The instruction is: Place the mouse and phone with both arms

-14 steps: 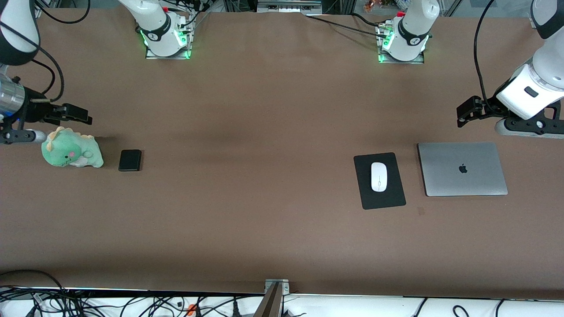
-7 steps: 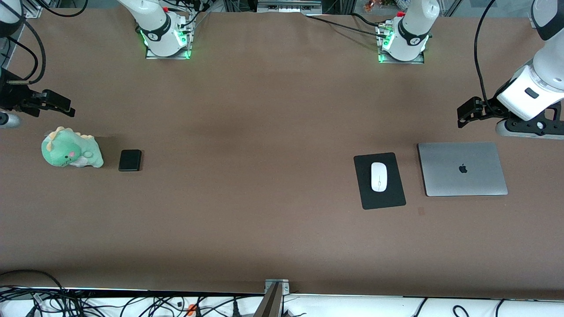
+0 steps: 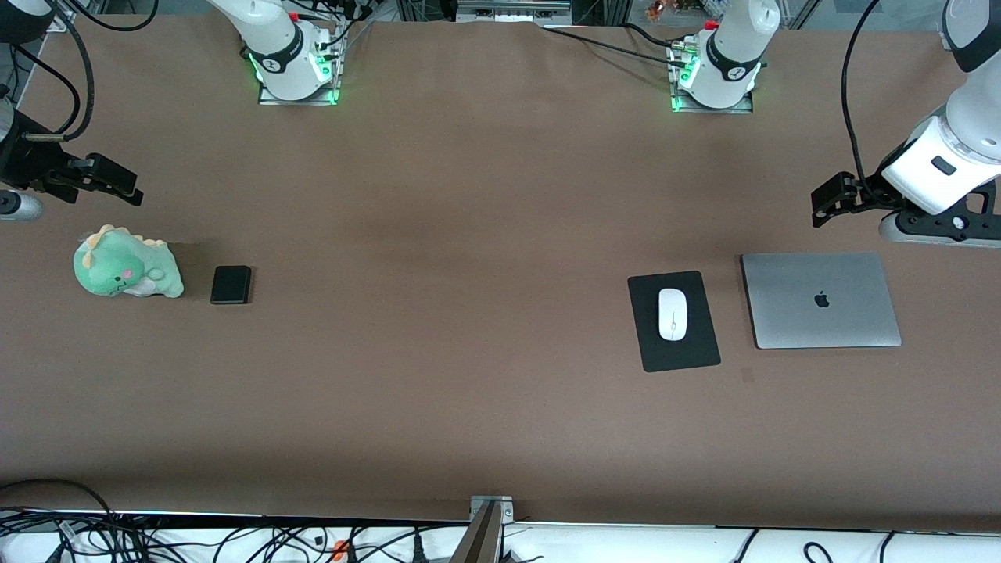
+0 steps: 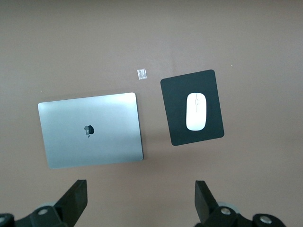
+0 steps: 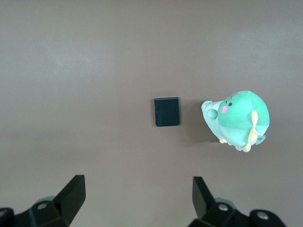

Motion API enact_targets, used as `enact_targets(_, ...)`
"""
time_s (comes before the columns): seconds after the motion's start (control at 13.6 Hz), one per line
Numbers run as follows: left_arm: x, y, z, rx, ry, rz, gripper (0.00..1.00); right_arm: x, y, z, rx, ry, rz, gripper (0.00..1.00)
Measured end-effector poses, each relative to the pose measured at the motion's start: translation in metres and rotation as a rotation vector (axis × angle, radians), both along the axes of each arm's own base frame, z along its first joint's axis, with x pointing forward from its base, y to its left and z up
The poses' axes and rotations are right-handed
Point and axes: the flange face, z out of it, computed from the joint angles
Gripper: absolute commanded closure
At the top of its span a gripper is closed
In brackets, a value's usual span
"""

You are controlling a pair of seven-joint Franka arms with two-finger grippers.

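The white mouse (image 3: 672, 314) lies on a black mouse pad (image 3: 682, 356) toward the left arm's end of the table. It also shows in the left wrist view (image 4: 196, 111). The black phone (image 3: 231, 285) lies flat beside a green plush toy toward the right arm's end, and shows in the right wrist view (image 5: 166, 112). My left gripper (image 3: 829, 199) is open and empty, high over bare table by the laptop; its own view shows it too (image 4: 140, 198). My right gripper (image 3: 123, 186) is open and empty, high over bare table by the plush toy; its own view shows it too (image 5: 137, 196).
A closed silver laptop (image 3: 821, 299) lies beside the mouse pad, toward the left arm's end. A green plush dinosaur (image 3: 125, 272) sits beside the phone. A small pale mark (image 4: 141, 74) is on the brown table near the pad's corner. Cables hang along the table's front edge.
My right gripper has risen a little by the plush toy toward the right arm's end of the table. The left arm has barely moved.
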Motion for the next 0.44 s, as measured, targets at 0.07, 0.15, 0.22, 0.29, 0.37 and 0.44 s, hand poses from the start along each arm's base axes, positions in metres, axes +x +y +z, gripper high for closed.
enact_targets(0.07,0.0,0.0,0.0,0.0,0.0,0.0,0.0,-0.0001,-0.0001,-0.0001,0.0,0.001,0.0,0.0)
enact_targets(0.15,0.0,0.0,0.0,0.0,0.0,0.0,0.0,-0.0002,-0.0001,-0.0001,0.0,0.002,-0.001,0.0)
enact_targets(0.22,0.0,0.0,0.0,0.0,0.0,0.0,0.0,-0.0003,-0.0001,-0.0002,0.0,0.003,-0.001,0.0)
enact_targets(0.29,0.0,0.0,0.0,0.0,0.0,0.0,0.0,-0.0004,-0.0001,-0.0003,0.0,0.004,-0.001,0.0)
enact_targets(0.37,0.0,0.0,0.0,0.0,0.0,0.0,0.0,-0.0005,-0.0001,-0.0003,0.0,0.004,-0.002,0.0)
enact_targets(0.44,0.0,0.0,0.0,0.0,0.0,0.0,0.0,-0.0005,-0.0001,-0.0004,0.0,0.005,-0.003,0.0)
